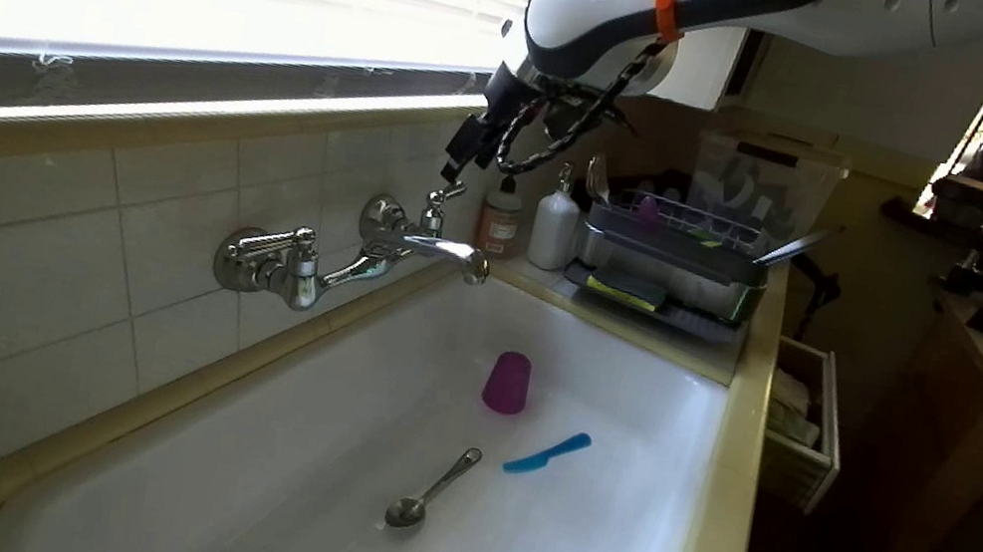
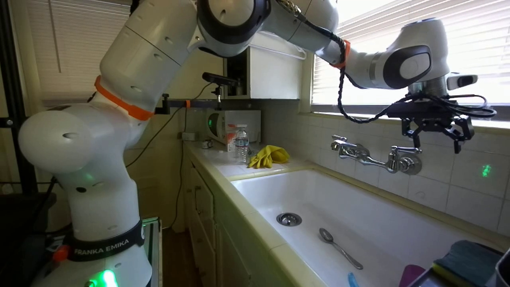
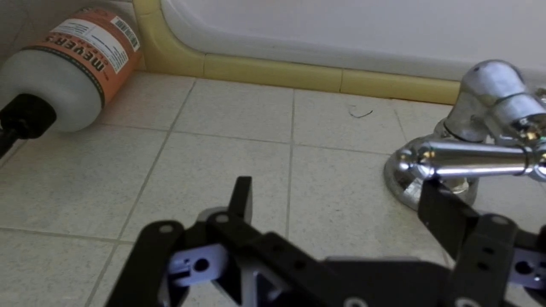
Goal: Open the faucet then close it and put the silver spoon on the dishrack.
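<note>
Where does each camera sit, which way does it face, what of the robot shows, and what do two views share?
An exterior view: near the sponge, looking along the sink toward the microwave; base, arm and gripper show.
An exterior view: opposite end, above the sink, facing the dishrack; part of the arm and the gripper show.
Wrist view: close behind the gripper, facing wall tiles, faucet and soap bottle; gripper fingers show.
Both exterior views share the sink, faucet, silver spoon and purple cup.

Daylight, white and overexposed, through blinds (image 2: 490,44) behind and above the gripper (image 2: 437,148); bright highlights on the faucet (image 1: 421,244) below it. Green light patch (image 2: 486,170), 1, on the tiled wall (image 2: 466,195) lower than the gripper; deep shadow around the drawer (image 1: 791,468), well apart. Wrist view: dimmer, muted, slightly soft.
</note>
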`<state>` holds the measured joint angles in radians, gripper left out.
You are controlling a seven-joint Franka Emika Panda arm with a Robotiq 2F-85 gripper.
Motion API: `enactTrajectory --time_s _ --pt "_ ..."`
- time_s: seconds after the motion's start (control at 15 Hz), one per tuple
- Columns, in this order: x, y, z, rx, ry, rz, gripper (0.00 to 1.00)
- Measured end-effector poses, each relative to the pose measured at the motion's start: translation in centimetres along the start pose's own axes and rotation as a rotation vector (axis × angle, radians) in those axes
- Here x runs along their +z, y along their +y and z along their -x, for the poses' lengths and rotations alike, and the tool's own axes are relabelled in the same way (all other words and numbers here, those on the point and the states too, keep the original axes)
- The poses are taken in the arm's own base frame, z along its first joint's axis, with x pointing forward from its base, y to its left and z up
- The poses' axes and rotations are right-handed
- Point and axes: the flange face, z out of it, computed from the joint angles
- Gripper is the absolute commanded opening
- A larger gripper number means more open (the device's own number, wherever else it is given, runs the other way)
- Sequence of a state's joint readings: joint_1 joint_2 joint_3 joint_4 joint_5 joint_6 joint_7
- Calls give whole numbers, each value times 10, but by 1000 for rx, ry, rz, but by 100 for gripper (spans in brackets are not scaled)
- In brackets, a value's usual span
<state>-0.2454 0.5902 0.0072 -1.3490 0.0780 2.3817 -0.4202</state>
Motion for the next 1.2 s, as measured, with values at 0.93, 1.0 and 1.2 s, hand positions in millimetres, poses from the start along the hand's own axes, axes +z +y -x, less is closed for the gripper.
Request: enactTrajectory --time_s 0.93,1.0,1.2 --pt "-9 3 3 48 -141 -12 100" --pt "-9 3 3 48 -142 -9 100" --pt "-10 2 2 44 -145 -1 100"
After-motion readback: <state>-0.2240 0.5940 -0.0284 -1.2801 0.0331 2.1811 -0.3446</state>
